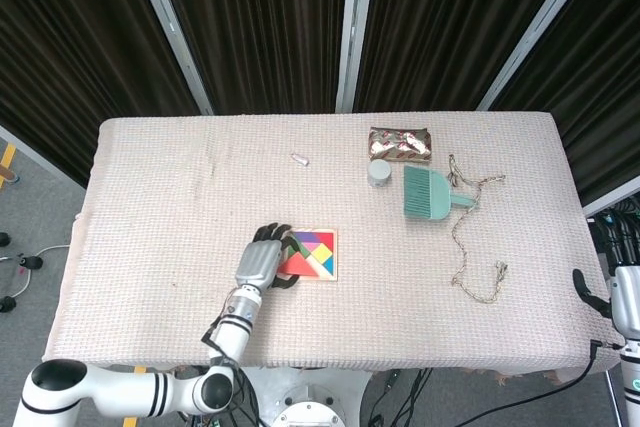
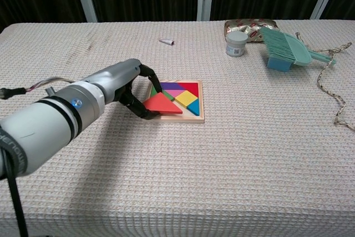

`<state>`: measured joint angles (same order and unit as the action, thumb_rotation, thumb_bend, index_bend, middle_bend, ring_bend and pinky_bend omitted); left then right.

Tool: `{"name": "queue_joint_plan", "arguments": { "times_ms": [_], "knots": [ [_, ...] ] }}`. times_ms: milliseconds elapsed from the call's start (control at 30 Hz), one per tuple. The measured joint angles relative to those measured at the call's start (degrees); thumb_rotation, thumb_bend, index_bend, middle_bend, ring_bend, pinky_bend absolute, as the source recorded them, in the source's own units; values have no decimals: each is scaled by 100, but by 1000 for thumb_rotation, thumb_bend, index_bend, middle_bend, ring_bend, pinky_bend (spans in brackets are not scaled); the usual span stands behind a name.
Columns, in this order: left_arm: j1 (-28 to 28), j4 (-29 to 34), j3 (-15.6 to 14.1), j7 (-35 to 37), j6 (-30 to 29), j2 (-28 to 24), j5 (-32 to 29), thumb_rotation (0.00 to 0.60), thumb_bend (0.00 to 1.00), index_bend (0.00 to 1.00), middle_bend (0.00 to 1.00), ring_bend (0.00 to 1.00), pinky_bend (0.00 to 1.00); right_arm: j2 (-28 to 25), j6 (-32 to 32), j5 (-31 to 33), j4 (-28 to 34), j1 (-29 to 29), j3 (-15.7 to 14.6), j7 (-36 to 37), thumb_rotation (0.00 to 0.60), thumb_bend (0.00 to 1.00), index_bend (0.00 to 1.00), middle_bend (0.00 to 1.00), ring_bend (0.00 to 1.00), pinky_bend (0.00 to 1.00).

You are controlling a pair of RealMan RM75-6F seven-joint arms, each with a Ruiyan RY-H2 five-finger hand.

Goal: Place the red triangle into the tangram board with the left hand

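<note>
Chest view: left hand [image 2: 135, 88] pinched the red triangle [image 2: 163, 104].
The triangle sat over the board [image 2: 197, 116], just beyond its fingers.

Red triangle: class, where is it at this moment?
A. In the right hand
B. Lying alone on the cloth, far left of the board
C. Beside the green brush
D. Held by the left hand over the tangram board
D: the left hand holds the red triangle over the tangram board.
</note>
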<state>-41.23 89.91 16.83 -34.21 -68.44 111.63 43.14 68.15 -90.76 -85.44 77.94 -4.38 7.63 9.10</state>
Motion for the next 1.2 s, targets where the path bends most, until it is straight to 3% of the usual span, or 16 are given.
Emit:
{"name": "queue_joint_plan", "arguments": {
  "times_ms": [333, 833, 1200],
  "knots": [
    [-151, -136, 77, -56, 33, 155, -15, 600, 311, 463, 114, 0, 0, -22, -29, 4, -47, 31, 8, 100, 600, 278, 0, 0, 0, 0],
    [-147, -190, -12, 127, 156, 123, 96, 600, 297, 299, 114, 0, 0, -27, -12, 5, -77, 34, 14, 133, 600, 277, 0, 0, 0, 0],
    [-122, -177, -48, 209, 167, 86, 162, 600, 293, 282, 114, 0, 0, -28, -9, -9, -48, 29, 12, 84, 600, 277, 0, 0, 0, 0]
  ]
}}
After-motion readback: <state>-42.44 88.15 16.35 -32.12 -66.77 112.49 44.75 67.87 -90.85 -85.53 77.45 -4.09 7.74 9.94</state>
